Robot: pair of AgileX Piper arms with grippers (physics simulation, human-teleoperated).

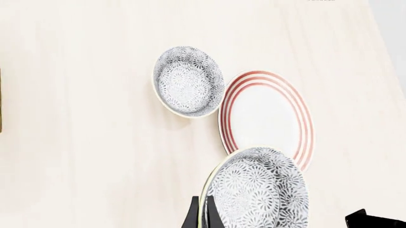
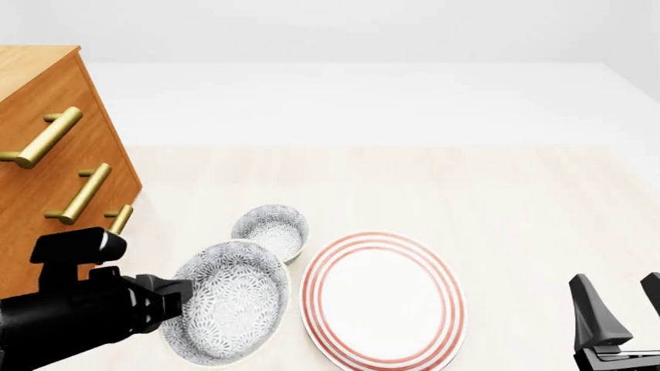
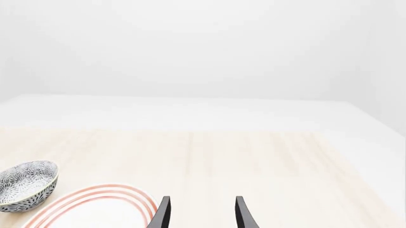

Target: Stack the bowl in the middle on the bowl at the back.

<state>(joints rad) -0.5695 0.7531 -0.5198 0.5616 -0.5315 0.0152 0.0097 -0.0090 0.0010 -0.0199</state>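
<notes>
My left gripper is shut on the left rim of the bowl in the middle, holding it tilted above the table at the front left. In the left wrist view its two black fingers pinch that bowl's rim, which overlaps the plate's edge. The bowl at the back rests on the table just beyond it, also seen in the wrist views. My right gripper stands open at the front right with nothing between its fingers.
A large white plate with red rings lies right of both bowls, close to the bowl at the back. A wooden drawer cabinet with brass handles stands along the left side, near the left arm.
</notes>
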